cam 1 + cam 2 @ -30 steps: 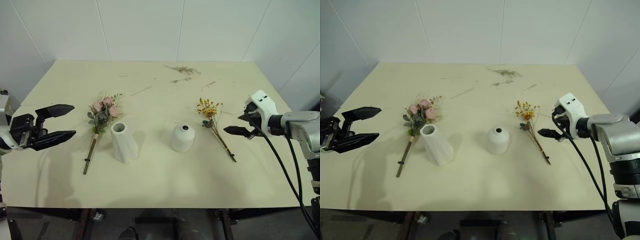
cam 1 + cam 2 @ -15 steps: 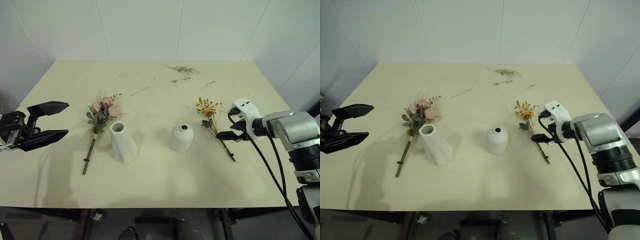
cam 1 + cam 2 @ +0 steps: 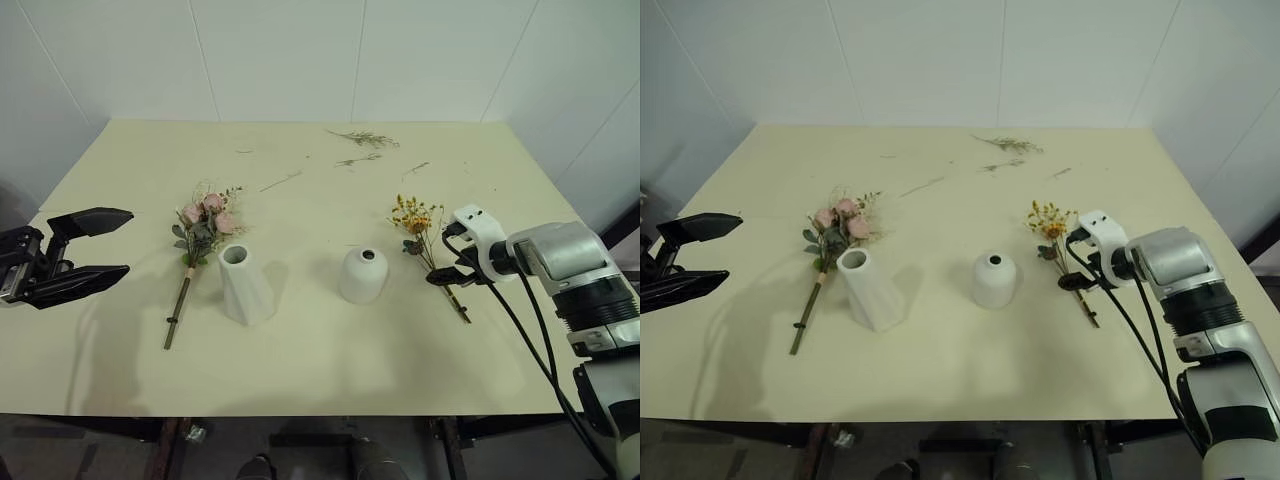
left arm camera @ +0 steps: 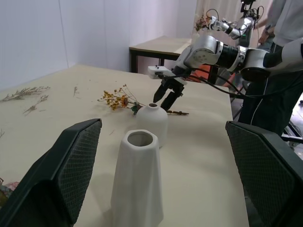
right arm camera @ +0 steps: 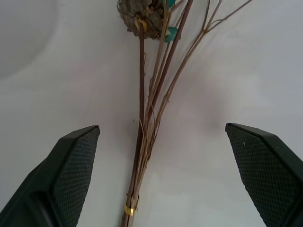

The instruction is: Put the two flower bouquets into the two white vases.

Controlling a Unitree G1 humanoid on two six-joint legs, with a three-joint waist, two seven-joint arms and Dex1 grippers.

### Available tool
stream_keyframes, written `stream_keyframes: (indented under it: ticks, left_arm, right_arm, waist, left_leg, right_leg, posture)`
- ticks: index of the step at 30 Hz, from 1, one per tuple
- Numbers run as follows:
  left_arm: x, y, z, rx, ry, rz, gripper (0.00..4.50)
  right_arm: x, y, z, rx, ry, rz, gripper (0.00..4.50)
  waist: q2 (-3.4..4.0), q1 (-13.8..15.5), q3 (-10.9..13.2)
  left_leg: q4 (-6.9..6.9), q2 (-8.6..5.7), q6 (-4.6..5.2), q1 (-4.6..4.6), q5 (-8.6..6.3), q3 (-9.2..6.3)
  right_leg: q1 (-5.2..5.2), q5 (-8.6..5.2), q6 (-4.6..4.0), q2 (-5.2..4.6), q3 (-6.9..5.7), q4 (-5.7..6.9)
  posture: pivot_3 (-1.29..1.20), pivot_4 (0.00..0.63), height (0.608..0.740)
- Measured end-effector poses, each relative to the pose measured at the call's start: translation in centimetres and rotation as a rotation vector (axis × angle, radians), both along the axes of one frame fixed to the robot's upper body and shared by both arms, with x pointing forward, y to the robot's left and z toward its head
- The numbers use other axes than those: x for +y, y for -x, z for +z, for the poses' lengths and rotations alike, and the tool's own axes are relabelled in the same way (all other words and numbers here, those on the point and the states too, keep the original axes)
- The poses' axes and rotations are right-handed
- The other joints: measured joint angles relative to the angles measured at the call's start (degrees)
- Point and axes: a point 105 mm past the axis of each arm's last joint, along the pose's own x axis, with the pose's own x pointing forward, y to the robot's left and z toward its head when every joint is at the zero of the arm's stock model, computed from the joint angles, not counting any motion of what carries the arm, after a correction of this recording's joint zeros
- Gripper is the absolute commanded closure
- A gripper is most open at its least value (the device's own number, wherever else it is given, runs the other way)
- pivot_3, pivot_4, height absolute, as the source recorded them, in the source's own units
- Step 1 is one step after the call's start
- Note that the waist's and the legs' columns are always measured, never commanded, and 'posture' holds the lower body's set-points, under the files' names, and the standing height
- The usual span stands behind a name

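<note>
The right gripper (image 3: 447, 277), gaping wide and empty, is hanging over the stems of the yellow spray (image 3: 428, 247) at right of centre; closing too high risks crushing the brittle stalks or sliding them across the surface (image 3: 320, 370). The left gripper (image 3: 85, 246) is waiting open and empty at far left, near the rose bouquet (image 3: 200, 236), which is lying beside the tall vase (image 3: 245, 285). The dome vase (image 3: 363, 275) is standing mid-frame.

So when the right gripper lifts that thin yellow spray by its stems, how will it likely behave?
The yellow spray is probably very light: its stems are thin, dry-looking twigs. Held low, the blossom end may droop or sway. The strands could splay or snap between the open right gripper fingers, though a small gold tie seems to bind them.
</note>
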Motion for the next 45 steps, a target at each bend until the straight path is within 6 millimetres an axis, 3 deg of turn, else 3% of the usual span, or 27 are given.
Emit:
stream_keyframes:
  ticks: [4,7,18,19,32,35,38,40,45]
  left_arm:
    - [-0.1,-0.1,0.0,0.001,-0.004,-0.004,0.02]
    - [-0.1,-0.1,0.0,0.0,-0.006,-0.005,0.0]
    - [-0.2,-0.1,0.0,0.003,-0.007,-0.007,0.0]
    - [-0.2,-0.1,-0.1,0.004,-0.007,-0.007,0.0]
    - [-0.8,-0.6,0.2,-0.03,-0.021,-0.03,0.0]
    - [-1.2,-0.8,0.3,-0.053,-0.009,-0.046,0.0]
    - [-1.6,-1.0,0.1,-0.049,0.001,-0.066,0.0]
    - [-1.7,-1.1,0.0,-0.045,0.006,-0.069,0.0]
    - [-1.6,-1.1,0.0,-0.042,0.009,-0.067,0.0]
  right_arm:
    - [0.0,-0.2,-0.5,0.016,0.003,-0.013,0.0]
    - [0.1,-0.4,-0.2,0.008,0.008,-0.013,0.59]
    - [0.3,-0.7,-0.3,-0.005,0.002,-0.021,4.28]
    - [0.4,-0.8,-0.2,-0.015,-0.006,-0.023,4.45]
    - [2.2,-2.2,4.8,-0.37,-0.222,-0.034,4.45]
    - [3.6,-2.4,7.6,-0.589,-0.342,-0.002,4.45]
    - [5.4,-1.7,11.9,-0.854,-0.482,0.034,4.45]
    - [6.3,-0.7,13.6,-0.964,-0.541,0.063,4.45]
    - [9.7,2.2,14.8,-1.094,-0.669,0.185,4.45]
  waist:
    - [0.0,0.02,0.0]
    - [0.0,-0.14,0.0]
    - [0.0,-0.55,0.0]
    - [0.0,-0.66,0.0]
    - [0.0,-1.12,0.0]
    - [0.0,-1.29,0.0]
    - [0.0,-1.35,0.0]
    - [0.0,-1.26,0.0]
    - [0.0,-1.27,-0.01]
  left_leg:
    - [0.0,0.0,0.0,0.0,0.0,0.0]
    - [0.0,0.0,0.0,0.0,0.0,0.0]
    - [0.0,0.0,0.0,0.0,0.0,0.0]
    - [0.0,0.0,0.0,0.0,0.0,-0.01]
    - [-0.01,0.0,0.0,0.0,0.0,-0.03]
    - [0.0,0.0,0.0,0.01,0.0,-0.02]
    - [0.0,0.03,0.0,0.04,0.01,-0.06]
    - [0.01,0.04,-0.01,0.04,0.01,-0.12]
    - [0.02,0.04,-0.04,0.05,0.03,-0.15]
  right_leg:
    - [0.0,0.0,0.0,0.0,0.0,0.0]
    - [0.0,0.0,0.0,0.0,0.0,0.01]
    - [0.0,0.0,0.0,0.0,0.0,0.03]
    - [0.0,0.0,0.0,0.0,0.0,0.03]
    - [0.0,0.0,0.01,0.0,0.0,0.09]
    - [-0.03,0.0,0.01,0.02,0.02,0.21]
    - [-0.04,-0.01,0.0,0.05,0.01,0.37]
    - [-0.04,-0.01,-0.02,0.06,-0.02,0.4]
    - [-0.04,-0.02,-0.04,0.06,-0.04,0.48]
  posture:
    - [0.0,0.15,0.74]
    - [0.0,0.15,0.74]
    - [0.0,0.15,0.74]
    - [0.0,0.15,0.74]
    - [0.0,0.15,0.74]
    - [0.0,0.15,0.74]
    - [0.0,0.15,0.74]
    - [0.0,0.15,0.74]
    - [0.0,0.15,0.74]
